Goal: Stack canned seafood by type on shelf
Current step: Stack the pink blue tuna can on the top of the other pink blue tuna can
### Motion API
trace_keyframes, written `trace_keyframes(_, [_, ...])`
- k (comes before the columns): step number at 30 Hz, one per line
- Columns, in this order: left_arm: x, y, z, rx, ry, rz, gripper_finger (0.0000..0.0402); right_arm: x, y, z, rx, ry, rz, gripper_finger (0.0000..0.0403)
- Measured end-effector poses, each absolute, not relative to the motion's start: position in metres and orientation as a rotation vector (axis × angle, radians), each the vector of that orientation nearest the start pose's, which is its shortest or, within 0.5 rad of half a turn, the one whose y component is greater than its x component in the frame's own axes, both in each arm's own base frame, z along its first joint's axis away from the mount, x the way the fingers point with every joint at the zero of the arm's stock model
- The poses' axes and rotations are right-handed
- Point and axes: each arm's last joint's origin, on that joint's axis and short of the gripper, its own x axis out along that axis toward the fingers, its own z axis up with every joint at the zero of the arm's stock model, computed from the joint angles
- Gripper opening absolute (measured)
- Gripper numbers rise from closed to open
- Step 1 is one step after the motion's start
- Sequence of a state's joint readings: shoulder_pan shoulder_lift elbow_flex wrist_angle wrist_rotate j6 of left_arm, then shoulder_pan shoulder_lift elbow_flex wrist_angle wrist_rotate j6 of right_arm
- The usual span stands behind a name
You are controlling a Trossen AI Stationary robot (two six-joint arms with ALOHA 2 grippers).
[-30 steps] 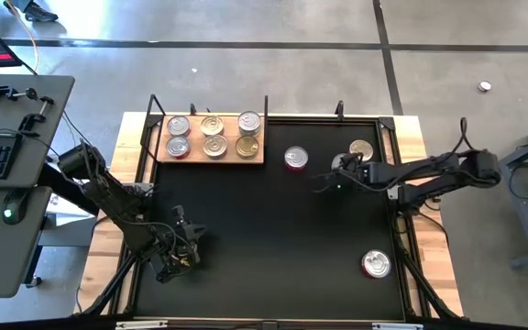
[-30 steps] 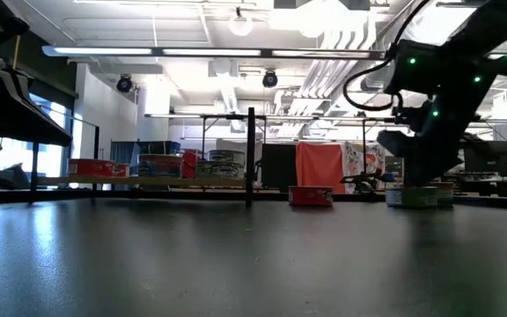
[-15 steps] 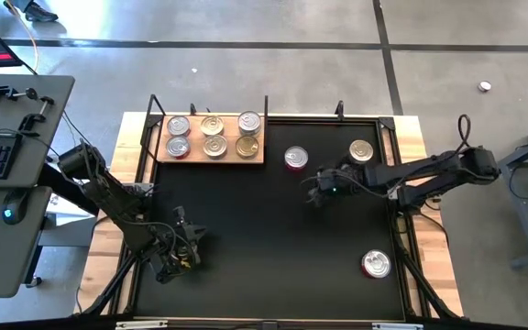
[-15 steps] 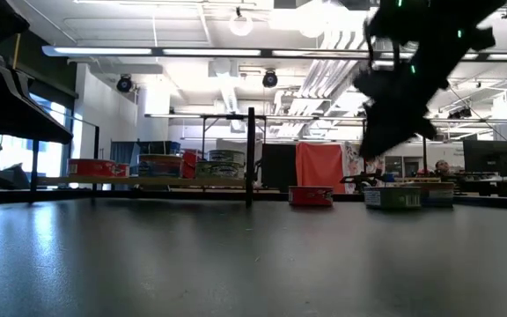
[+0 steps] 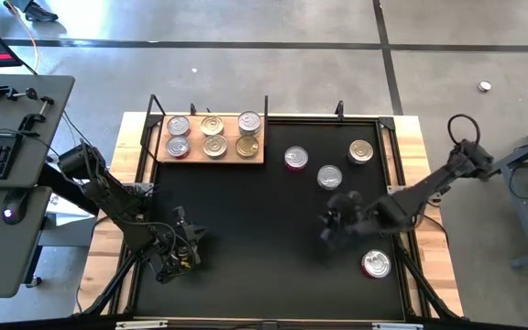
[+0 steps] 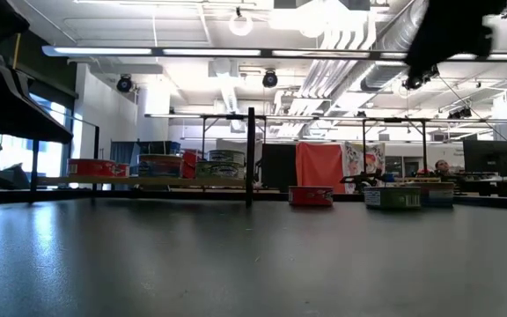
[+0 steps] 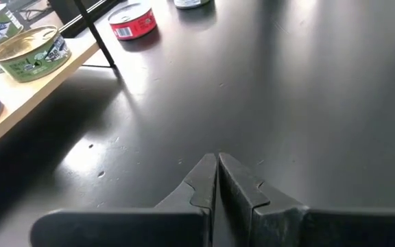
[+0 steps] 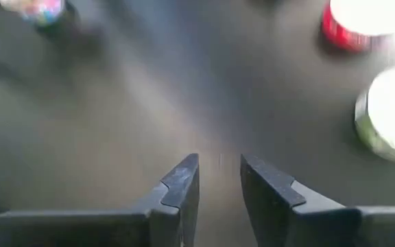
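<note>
High view, looking straight down: you see the canned seafood in two groups. Tins, at least one stacked on another, sit in two rows of three on the shelf (image 5: 211, 158), a light wooden board at the far left of the black mat (image 5: 264, 257). Four more lie loose on the mat: a red-sided tin (image 5: 296, 159) just beside the shelf's right end, a silver-lidded tin (image 5: 329, 177) near it, a gold-lidded tin (image 5: 361, 151) toward the far right corner, and a second red-sided tin (image 5: 376, 264) alone near the right front edge.

Your right gripper (image 5: 328, 223) hovers over bare mat between the silver-lidded tin and the lone red one. Its fingers stand slightly apart with nothing between them. Your left gripper (image 5: 183, 249) waits at the left front of the mat, fingers pressed together and empty.

Judging by their look, the tins are rigid, fairly dense for their size, and smooth-sided, so they may slip in a loose hold. Take one across its round side wall, fingers on opposite sides, rather than by the flat shiny lid. They are low and stable, unlikely to tip.
</note>
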State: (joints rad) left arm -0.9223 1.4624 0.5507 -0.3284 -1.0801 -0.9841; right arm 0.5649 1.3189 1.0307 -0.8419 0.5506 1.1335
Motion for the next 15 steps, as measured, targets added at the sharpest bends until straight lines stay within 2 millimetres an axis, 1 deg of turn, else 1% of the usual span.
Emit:
trace_keyframes(4, [0.151, -0.157, 0.132, 0.087, 0.513, 0.406, 0.0010, 0.206, 0.143, 0.253, 0.496, 0.899, -0.500, 0.0098])
trace_keyframes(6, [0.150, -0.158, 0.136, 0.087, 0.586, 0.367, 0.0010, 0.205, 0.152, 0.245, 0.480, 0.932, -0.495, 0.0098])
trace_keyframes(8, [0.150, -0.161, 0.146, 0.060, 0.675, 0.319, 0.0010, 0.206, 0.160, 0.236, 0.449, 0.964, -0.492, 0.0098])
trace_keyframes(12, [0.145, -0.158, 0.159, -0.012, 0.819, 0.329, 0.0010, 0.212, 0.168, 0.219, 0.400, 1.005, -0.515, 0.0098])
trace_keyframes(15, [0.139, -0.153, 0.160, -0.119, 0.877, 0.393, 0.0010, 0.222, 0.171, 0.205, 0.382, 0.990, -0.545, 0.0098])
